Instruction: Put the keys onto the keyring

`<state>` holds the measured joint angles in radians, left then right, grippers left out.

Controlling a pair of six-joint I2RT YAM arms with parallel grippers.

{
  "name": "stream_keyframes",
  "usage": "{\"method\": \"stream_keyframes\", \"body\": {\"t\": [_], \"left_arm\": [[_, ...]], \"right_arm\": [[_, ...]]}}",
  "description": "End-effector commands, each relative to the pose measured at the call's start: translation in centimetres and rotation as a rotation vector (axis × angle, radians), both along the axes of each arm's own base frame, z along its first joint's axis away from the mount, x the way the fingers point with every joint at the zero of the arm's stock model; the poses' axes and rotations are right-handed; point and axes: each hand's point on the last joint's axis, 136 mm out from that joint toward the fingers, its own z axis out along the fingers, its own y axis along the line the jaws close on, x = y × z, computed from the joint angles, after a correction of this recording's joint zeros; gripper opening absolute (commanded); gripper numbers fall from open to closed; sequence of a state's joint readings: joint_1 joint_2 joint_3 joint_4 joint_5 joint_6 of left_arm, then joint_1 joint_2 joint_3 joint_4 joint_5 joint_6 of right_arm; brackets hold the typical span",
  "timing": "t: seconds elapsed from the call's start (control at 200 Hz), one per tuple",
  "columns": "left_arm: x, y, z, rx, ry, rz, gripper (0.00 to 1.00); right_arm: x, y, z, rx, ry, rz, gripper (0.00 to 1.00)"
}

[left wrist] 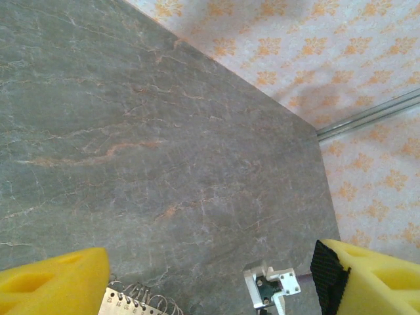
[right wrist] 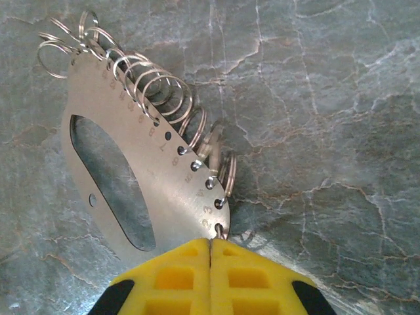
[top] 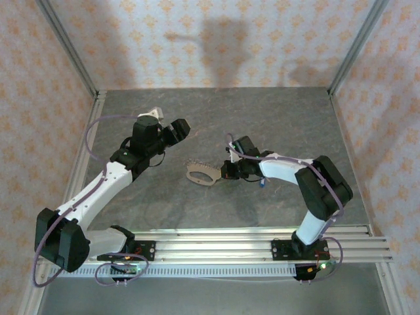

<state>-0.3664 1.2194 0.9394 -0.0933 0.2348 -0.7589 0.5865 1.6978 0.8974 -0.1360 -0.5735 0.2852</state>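
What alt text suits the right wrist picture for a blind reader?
An oval metal keyring with a cutout lies on a grey marbled table, wire rings threaded through numbered holes along one edge. The right gripper, yellow and shut, sits at its tip.

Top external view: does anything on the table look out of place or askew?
One thing: a small blue speck, possibly the key, lies under the right arm, apart from the keyring, while the right gripper has its jaws shut at the keyring's end. Nothing looks damaged.
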Motion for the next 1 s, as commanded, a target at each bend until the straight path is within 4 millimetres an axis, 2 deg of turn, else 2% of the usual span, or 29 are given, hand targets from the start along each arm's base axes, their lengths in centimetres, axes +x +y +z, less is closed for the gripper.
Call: {"method": "stream_keyframes", "body": {"t": [0.0,0.04,0.165,0.3,0.565,0.831,0.996], "left_arm": [[0.3,-0.2,1.2,-0.011,-0.037,-0.006,0.82],[0.4,-0.2,1.2,-0.011,-0.037,-0.006,0.82],[0.4,-0.3,1.2,-0.014,-0.037,-0.012,0.82],[0.4,-0.3,1.4,-0.017,-0.041,-0.014,0.82],[0.2,-0.3,1.3,-0.018,-0.045,-0.014,0.83],[0.1,-0.2,1.1,-0.008,-0.043,-0.012,0.83],[0.1,0.0,1.2,-0.001,-0.046,-0.008,0.83]], "right_arm": [[-0.1,-0.2,-0.7,-0.05,0.008,-0.01,0.0],[-0.2,-0.2,-0.7,-0.06,0.009,-0.008,0.0],[-0.3,-0.3,-0.4,-0.072,0.007,-0.023,0.14],[-0.2,-0.8,0.6,-0.079,-0.012,-0.056,0.16],[-0.4,-1.6,1.9,-0.092,-0.031,-0.109,0.35],[-1.1,-2.2,2.4,-0.172,-0.058,-0.165,0.36],[-1.8,-2.4,1.7,-0.299,-0.071,-0.172,0.35]]}}
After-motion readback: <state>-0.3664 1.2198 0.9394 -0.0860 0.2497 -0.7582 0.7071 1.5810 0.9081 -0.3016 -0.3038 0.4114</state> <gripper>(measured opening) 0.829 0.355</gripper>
